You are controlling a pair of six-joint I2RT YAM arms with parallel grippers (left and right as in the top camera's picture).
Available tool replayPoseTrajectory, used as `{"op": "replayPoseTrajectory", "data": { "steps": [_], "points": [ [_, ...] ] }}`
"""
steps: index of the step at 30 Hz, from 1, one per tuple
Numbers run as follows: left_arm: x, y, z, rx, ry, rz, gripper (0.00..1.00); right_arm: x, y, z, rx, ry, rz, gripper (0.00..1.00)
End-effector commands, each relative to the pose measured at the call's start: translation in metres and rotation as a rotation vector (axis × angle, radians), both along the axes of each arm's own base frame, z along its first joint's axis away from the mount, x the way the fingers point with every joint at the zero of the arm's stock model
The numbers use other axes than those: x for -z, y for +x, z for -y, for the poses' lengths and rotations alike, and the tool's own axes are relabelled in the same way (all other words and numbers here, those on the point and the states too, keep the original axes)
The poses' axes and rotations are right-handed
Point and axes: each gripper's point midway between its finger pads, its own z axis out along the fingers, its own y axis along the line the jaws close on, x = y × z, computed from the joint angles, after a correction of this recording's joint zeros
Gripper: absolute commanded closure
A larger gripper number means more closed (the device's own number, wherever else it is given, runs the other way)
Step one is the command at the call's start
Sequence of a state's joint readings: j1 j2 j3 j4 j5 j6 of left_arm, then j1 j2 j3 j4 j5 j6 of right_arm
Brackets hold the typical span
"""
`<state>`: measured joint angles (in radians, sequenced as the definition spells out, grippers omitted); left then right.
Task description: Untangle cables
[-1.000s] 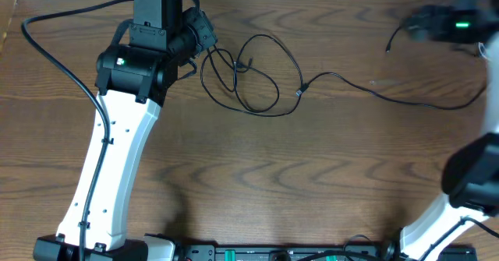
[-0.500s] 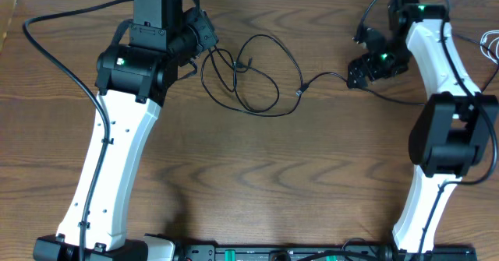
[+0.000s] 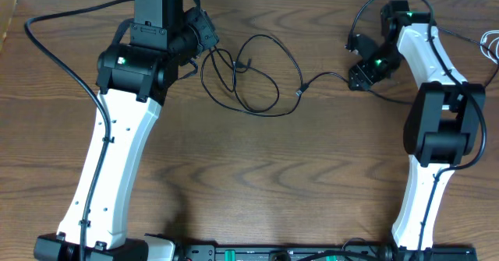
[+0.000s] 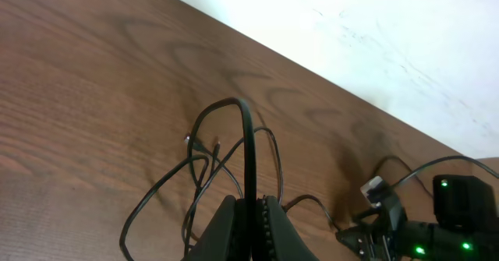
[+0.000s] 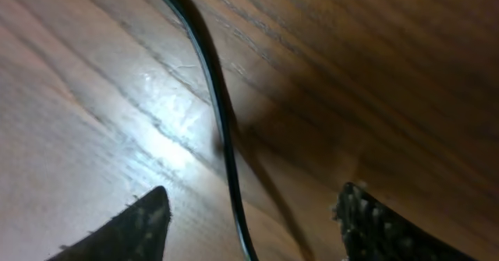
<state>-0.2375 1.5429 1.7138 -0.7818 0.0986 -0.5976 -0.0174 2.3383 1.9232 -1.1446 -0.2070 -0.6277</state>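
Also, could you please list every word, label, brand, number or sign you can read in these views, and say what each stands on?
No text can be read in any view.
Left arm: only a green light, no lettering.
Black rail at the table's near edge: small green parts, too small to tell if they bear text.
Black cable, table, wall: unmarked.

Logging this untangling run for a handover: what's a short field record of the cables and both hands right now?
left hand: shut on black cable, which arches up from the table
right hand: open, straddling a black strand, no contact
loops: loose tangle lying between the hands
table: dark wood
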Motion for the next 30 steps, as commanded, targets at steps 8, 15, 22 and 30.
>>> {"op": "replayPoseTrajectory", "data": {
  "steps": [8, 15, 22, 30],
  "points": [
    [-0.004, 0.008, 0.000, 0.004, 0.012, 0.024, 0.92, 0.023, -0.011, 0.007, -0.009, -0.019, -0.058, 0.45],
    [-0.002, 0.010, 0.000, 0.003, 0.012, 0.021, 0.92, 0.044, -0.031, 0.006, -0.008, -0.018, -0.115, 0.78],
    [-0.002, 0.010, 0.000, 0.003, 0.012, 0.021, 0.92, 0.022, 0.009, 0.036, 0.304, -0.118, -0.021, 0.99],
    [-0.003, 0.010, 0.000, 0.004, 0.012, 0.023, 0.92, -0.106, 0.063, 0.110, 0.721, -0.063, 0.214, 0.99]
  ]
}}
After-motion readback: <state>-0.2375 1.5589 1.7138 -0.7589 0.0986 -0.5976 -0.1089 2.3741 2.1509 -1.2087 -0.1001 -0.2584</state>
